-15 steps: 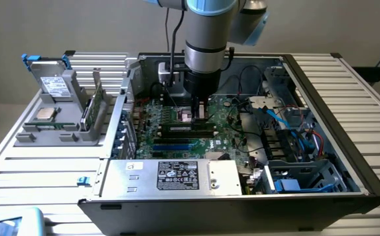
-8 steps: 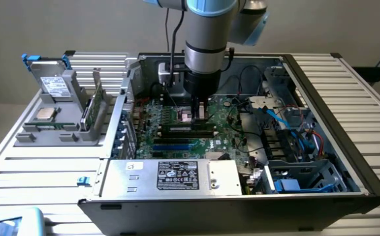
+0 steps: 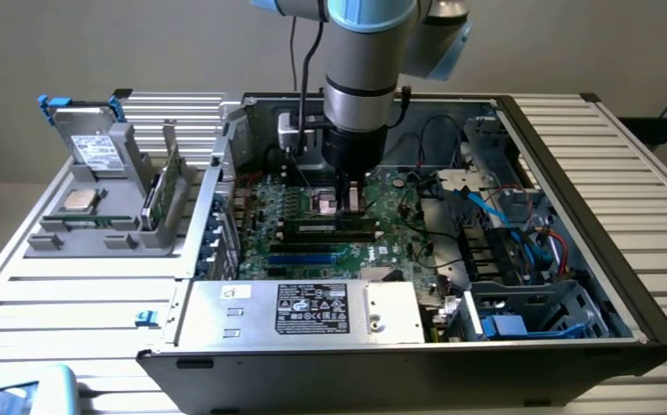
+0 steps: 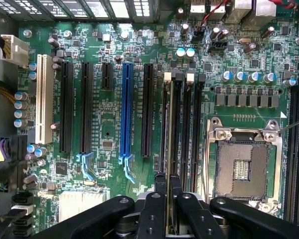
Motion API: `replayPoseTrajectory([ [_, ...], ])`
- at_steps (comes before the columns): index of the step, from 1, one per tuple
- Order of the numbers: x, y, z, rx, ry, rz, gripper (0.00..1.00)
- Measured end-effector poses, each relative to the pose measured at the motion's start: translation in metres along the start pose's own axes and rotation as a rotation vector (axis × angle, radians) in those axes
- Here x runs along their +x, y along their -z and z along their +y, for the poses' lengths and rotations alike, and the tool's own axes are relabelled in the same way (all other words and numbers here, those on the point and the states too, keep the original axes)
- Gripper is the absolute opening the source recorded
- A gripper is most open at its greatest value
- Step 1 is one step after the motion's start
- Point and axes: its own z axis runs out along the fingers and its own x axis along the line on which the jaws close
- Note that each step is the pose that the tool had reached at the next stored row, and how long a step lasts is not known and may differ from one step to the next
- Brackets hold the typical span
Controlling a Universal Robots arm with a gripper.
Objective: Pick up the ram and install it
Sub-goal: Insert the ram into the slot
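Gripper [image 3: 351, 201] was seen lowered inside the open computer case [image 3: 593, 181], over the middle of the motherboard [image 3: 310, 246]. In the wrist view the gripper [image 4: 168, 180] was clamped on the ram [image 4: 168, 149]. The two black fingers [image 4: 161, 185] were drawn close together with the thin stick pinched edge-on between them. The ram was held upright and lined up lengthwise with the black memory slots [image 4: 194, 124], over the slot on the side toward the blue slot [image 4: 125, 109]. Whether its lower edge was touching that slot could not be told.

The empty processor socket [image 4: 241, 167] was seen just beside the memory slots, on the side away from the blue slot. A white slot [image 4: 44, 104] and more black slots were noted beyond the blue one.

In the exterior view a power supply [image 3: 310, 311] with a white label was seen at the near edge of the case. A grey rack [image 3: 92, 235] was noted on the slatted table [image 3: 80, 294] at the exterior view's left, well apart from the gripper. A hard drive [image 3: 94, 154] and an upright green board [image 3: 168, 186] were held in the rack.
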Motion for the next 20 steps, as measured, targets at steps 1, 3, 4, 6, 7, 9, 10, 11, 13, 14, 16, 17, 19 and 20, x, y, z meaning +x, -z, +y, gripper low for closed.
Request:
replayPoseTrajectory([
  [1,0.0,-0.0001,0.0001,-0.0001,0.0,0.0003,0.15],
  [3,0.0,-0.0007,0.0002,0.0,0.0,-0.0001,0.15],
  [4,0.0,-0.001,0.0003,0.0,-0.001,0.0,0.15],
  [6,-0.0001,-0.0014,0.0007,-0.0001,-0.001,0.0001,0.15],
  [7,-0.0001,-0.0016,0.001,-0.0001,-0.001,0.0,0.15],
  [9,-0.0001,-0.0021,0.0009,-0.0001,-0.001,0.0,0.15],
  [10,-0.0001,-0.0025,0.0009,0.0,-0.002,-0.0002,0.15],
  [11,-0.0002,-0.0028,0.0009,0.0,-0.002,-0.0001,0.15],
  [13,-0.0001,-0.0031,0.001,-0.0002,-0.003,0.0001,0.15],
  [14,-0.0001,-0.0032,0.001,-0.0002,-0.004,0.0,0.15],
  [16,-0.0002,-0.0039,0.001,0.0,-0.006,-0.0004,0.15],
  [17,-0.0002,-0.0041,0.0011,-0.0002,-0.007,-0.0003,0.15],
  [19,-0.0002,-0.0047,0.0013,-0.0003,-0.008,-0.0002,0.15],
  [20,-0.0002,-0.0051,0.0014,-0.0003,-0.008,-0.0002,0.15],
])
